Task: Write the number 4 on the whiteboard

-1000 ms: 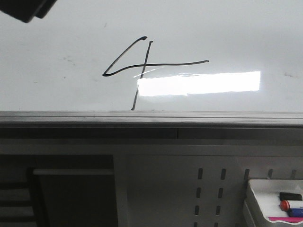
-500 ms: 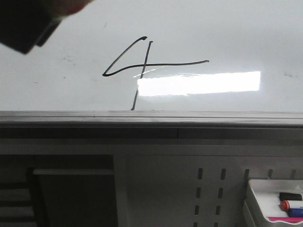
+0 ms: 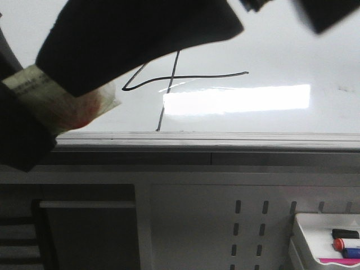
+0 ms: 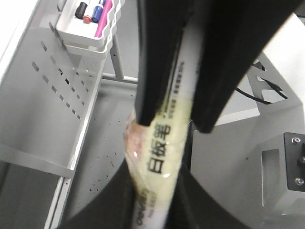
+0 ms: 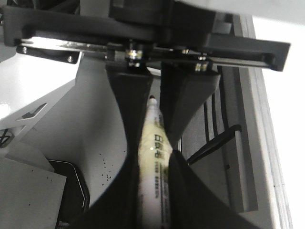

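The 4 (image 3: 185, 79) sits mid-whiteboard (image 3: 292, 45), just above the glare, its upper left hidden by a dark gripper. Both wrist views show a marker (image 4: 164, 143) pinched at once by the left gripper (image 4: 174, 126) and the right gripper (image 5: 152, 157). A marker tray (image 3: 326, 242) hangs below.

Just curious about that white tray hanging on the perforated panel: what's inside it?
The white tray holds marker pens: a black cap, a red-tipped one, a blue one and something pink. The front view crops the tray at its edge, so anything lying deeper is hidden.
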Robot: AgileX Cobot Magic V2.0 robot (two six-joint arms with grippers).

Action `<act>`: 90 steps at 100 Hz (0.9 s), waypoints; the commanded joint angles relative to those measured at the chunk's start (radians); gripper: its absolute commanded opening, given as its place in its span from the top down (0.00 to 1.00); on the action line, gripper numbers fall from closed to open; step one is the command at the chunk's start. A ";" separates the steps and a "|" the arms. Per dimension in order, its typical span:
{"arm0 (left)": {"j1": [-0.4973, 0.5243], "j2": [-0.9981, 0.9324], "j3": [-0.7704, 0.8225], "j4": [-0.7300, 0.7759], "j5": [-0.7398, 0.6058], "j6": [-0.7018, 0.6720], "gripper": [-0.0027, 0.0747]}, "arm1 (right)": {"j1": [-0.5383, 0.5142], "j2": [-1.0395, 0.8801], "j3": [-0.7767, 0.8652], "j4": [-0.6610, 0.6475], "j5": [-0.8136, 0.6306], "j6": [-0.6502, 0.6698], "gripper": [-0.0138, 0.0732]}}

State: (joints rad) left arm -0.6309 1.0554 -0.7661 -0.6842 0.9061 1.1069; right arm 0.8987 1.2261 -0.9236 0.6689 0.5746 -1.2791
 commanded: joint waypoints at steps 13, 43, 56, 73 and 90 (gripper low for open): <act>0.004 -0.013 -0.032 -0.044 -0.134 -0.045 0.99 | 0.001 -0.009 -0.009 0.035 0.025 0.023 0.92; 0.004 -0.013 -0.032 -0.046 -0.174 -0.011 0.99 | 0.001 -0.009 -0.009 0.035 0.019 0.023 0.88; 0.004 -0.013 -0.032 -0.046 -0.174 -0.011 0.99 | 0.001 -0.009 -0.009 0.035 0.013 0.023 0.66; 0.004 -0.013 -0.032 -0.046 -0.174 -0.011 0.99 | 0.001 -0.023 -0.022 0.035 0.005 0.023 0.35; 0.004 -0.013 -0.032 -0.046 -0.180 -0.011 0.99 | 0.001 -0.088 -0.057 0.035 -0.012 0.023 0.33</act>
State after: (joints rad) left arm -0.6309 1.0554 -0.7640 -0.6897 0.8192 1.1302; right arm 0.8987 1.2056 -0.9326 0.6685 0.5650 -1.2642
